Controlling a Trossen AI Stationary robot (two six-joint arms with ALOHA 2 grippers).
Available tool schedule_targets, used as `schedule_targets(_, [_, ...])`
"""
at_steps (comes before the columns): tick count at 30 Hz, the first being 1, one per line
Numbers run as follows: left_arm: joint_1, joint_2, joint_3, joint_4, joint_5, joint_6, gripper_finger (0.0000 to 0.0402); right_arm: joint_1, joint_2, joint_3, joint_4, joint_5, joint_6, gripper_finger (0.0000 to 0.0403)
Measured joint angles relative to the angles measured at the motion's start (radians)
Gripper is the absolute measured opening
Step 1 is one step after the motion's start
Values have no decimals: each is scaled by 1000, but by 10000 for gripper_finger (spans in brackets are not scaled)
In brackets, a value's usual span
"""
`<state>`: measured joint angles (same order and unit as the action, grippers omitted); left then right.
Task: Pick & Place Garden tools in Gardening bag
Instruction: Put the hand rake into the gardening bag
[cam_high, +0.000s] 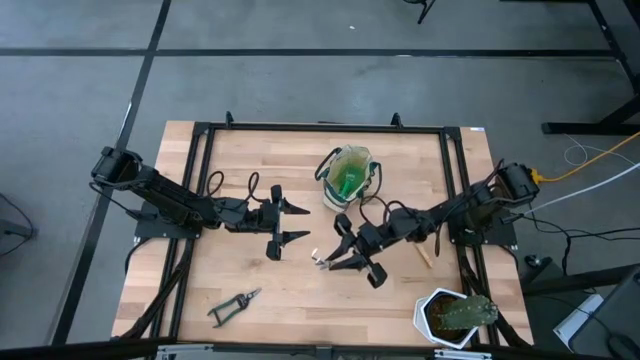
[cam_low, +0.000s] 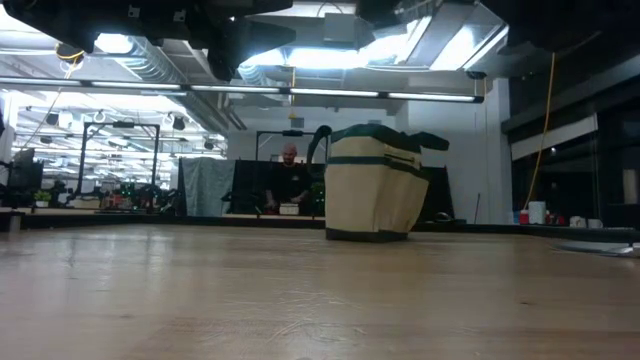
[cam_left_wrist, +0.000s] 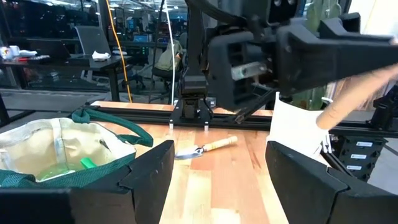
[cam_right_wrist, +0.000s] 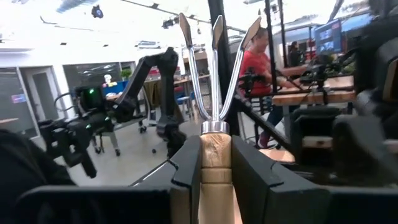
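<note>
The gardening bag (cam_high: 348, 178) stands upright on its base at the table's far middle, with a green spray bottle (cam_high: 350, 180) inside it. My right gripper (cam_high: 340, 258) hovers near the table's middle, on the near side of the bag, shut on a hand fork (cam_right_wrist: 214, 81) with three silver prongs and a wooden handle. My left gripper (cam_high: 300, 223) waits open to the left of the bag, holding nothing. A trowel (cam_left_wrist: 205, 148) lies flat on the table under my right arm. Green-handled pruning shears (cam_high: 235, 305) lie near the front left. My right gripper pinches the fork's wooden handle (cam_right_wrist: 214, 158) between its two fingers, just behind the metal collar. The fingers come about level from the table's right side and lie along the handle. The prongs (cam_high: 318, 262) stick out past the fingertips toward the table's left, clear of the table.
A white pot with a green plant (cam_high: 455, 318) stands at the near right corner. A black frame (cam_high: 320, 127) runs around the tabletop. Bare wood lies between the shears and my right gripper. People sit at desks in the room beyond the table.
</note>
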<state>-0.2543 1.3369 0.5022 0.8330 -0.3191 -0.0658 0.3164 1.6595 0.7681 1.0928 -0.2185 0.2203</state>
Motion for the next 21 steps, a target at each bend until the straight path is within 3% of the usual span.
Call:
schedule_targets(16, [0,0,0,0,0,0,251,-124,-147,0,-108,20,0,72])
schedule_targets(21, [0,0,0,0,0,0,251,-163,-147,0,-152,175,0,72])
